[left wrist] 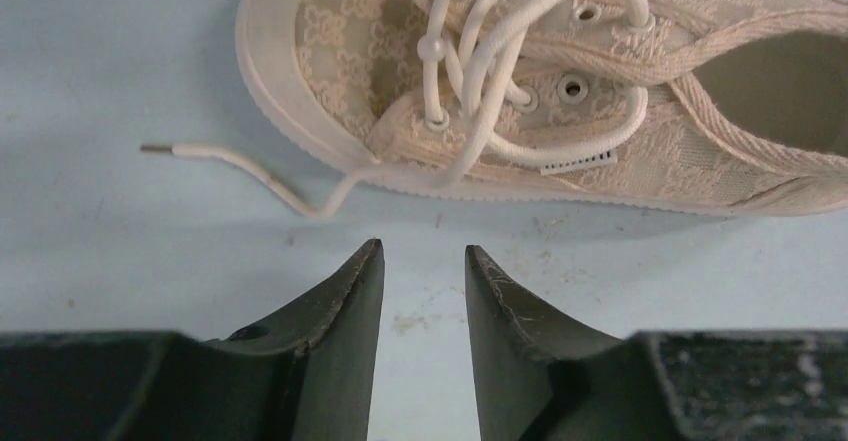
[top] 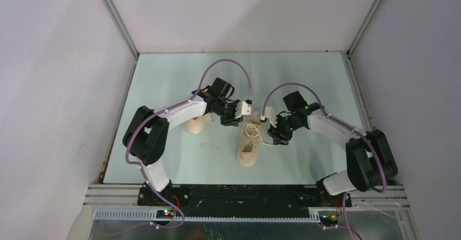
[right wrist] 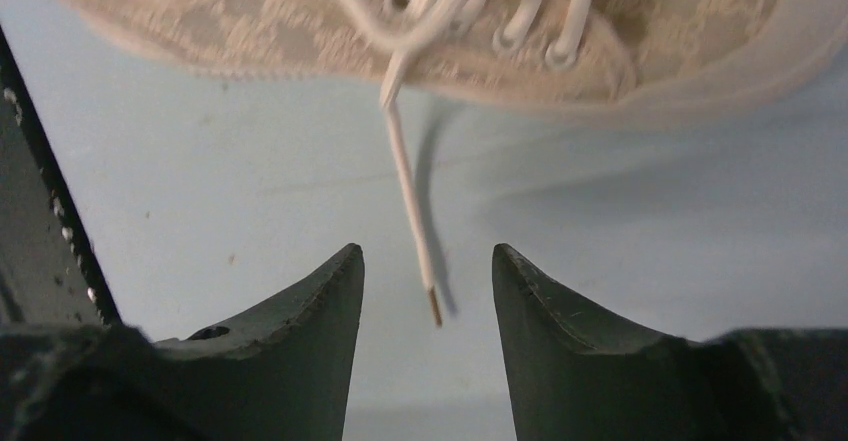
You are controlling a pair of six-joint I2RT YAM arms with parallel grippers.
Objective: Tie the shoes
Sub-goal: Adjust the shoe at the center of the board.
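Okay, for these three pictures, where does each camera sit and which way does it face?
Top camera: above and behind the arms, looking down on the table; both arms show, with the left gripper and right gripper flanking the middle shoe.
Left wrist camera: low over the table, facing that shoe's side; its open fingers show at the bottom.
Right wrist camera: facing the shoe's other side; its open fingers frame a loose lace end.
Shared: both wrist views see the same shoe from opposite sides.
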